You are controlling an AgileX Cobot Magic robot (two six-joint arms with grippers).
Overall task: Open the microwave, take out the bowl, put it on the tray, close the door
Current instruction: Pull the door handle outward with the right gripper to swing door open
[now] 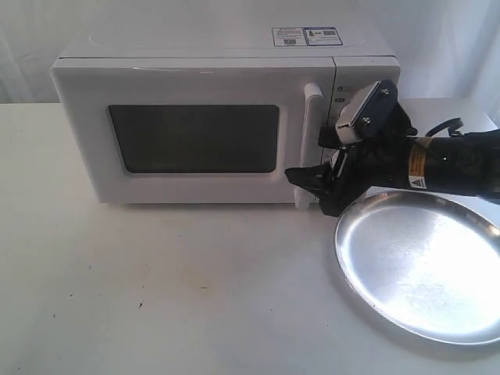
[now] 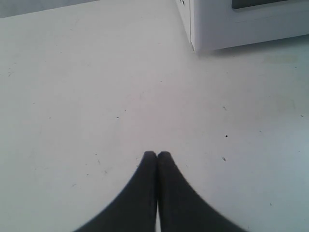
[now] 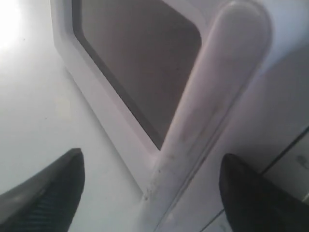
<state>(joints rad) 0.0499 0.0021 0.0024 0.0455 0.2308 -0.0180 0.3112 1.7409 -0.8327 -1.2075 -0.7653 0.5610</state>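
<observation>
The white microwave (image 1: 195, 70) stands at the back of the table with its door (image 1: 94, 141) shut. The bowl is out of view. My right gripper (image 1: 316, 160) is open at the lower part of the long white handle (image 1: 311, 117). In the right wrist view that gripper (image 3: 152, 157) has one finger on each side of the handle (image 3: 212, 96), with neither touching it. The silver tray (image 1: 426, 266) lies empty at the front right. My left gripper (image 2: 157, 153) is shut on nothing, above bare table well short of the microwave.
The right arm (image 1: 445, 164) reaches in from the right edge, just above the tray's far rim. White table surface (image 1: 172, 289) spreads in front of the microwave. A white backdrop hangs behind.
</observation>
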